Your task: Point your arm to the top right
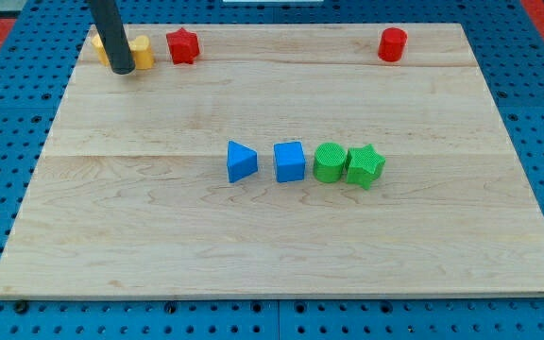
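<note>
My tip (121, 68) rests on the wooden board (272, 246) at the view's top left. It stands in front of two yellow blocks: one (98, 43) shows to the rod's left and one (142, 52) to its right, both partly hidden, shapes unclear. A red star block (183, 45) lies just right of them. A red cylinder (392, 44) stands at the view's top right, far from my tip.
A row sits in the board's middle: a blue triangular block (241, 161), a blue cube (290, 161), a green cylinder (329, 162) and a green star (365, 166). The last two touch. A blue pegboard (536, 123) surrounds the board.
</note>
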Motion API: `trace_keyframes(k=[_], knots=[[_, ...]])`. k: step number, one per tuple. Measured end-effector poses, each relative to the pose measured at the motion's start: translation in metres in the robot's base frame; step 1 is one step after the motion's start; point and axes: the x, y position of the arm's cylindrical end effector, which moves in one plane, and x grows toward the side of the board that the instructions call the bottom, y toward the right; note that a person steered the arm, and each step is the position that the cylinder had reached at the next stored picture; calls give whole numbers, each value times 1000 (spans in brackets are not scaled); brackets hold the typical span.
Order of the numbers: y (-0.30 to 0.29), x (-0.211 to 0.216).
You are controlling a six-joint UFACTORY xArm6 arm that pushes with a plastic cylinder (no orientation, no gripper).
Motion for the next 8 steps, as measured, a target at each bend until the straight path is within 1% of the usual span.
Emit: trace_keyframes(k=[1,2,3,4,5,6,7,8], knots=[[3,-3],[4,-15],[1,23],[131,32],[277,42],[421,25],[481,-21],[427,-46]])
